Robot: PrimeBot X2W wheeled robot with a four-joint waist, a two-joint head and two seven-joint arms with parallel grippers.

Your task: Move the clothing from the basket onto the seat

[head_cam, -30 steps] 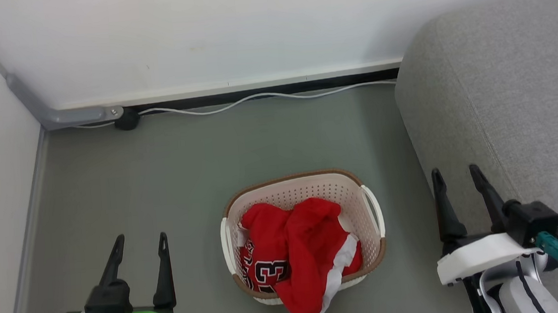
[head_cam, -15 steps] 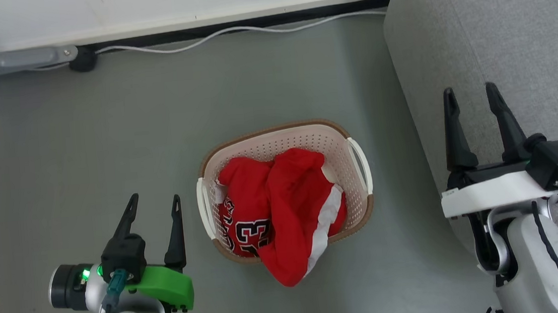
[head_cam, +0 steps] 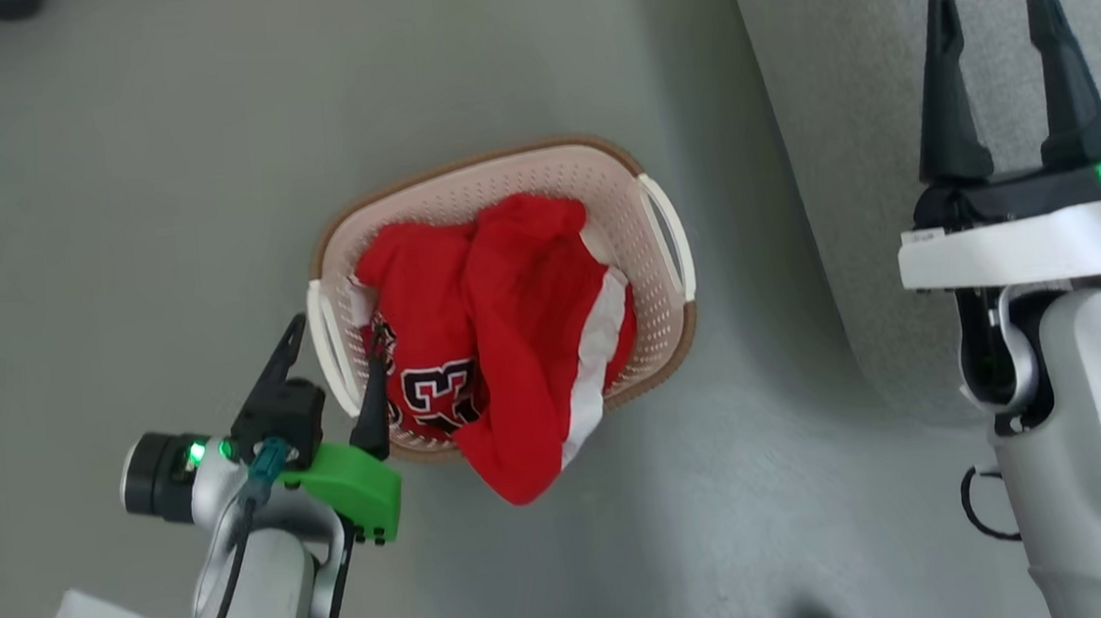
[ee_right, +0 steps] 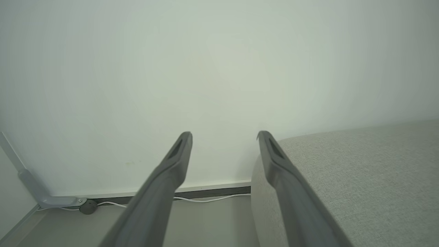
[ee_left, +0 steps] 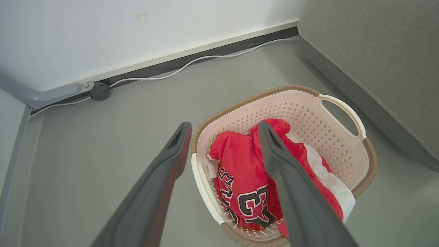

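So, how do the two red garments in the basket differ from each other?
The jersey bears black-and-white numerals; the other garment is plain red with a wide white band. The jersey lies inside the basket, on its left side; the other garment partly covers it and hangs out over the basket's near rim. Both are red and crumpled.

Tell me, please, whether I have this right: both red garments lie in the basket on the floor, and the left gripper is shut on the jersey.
Not quite: the left gripper is open, not shut on the jersey; the left wrist view shows its fingers spread apart. Both red garments do lie in the basket on the floor.
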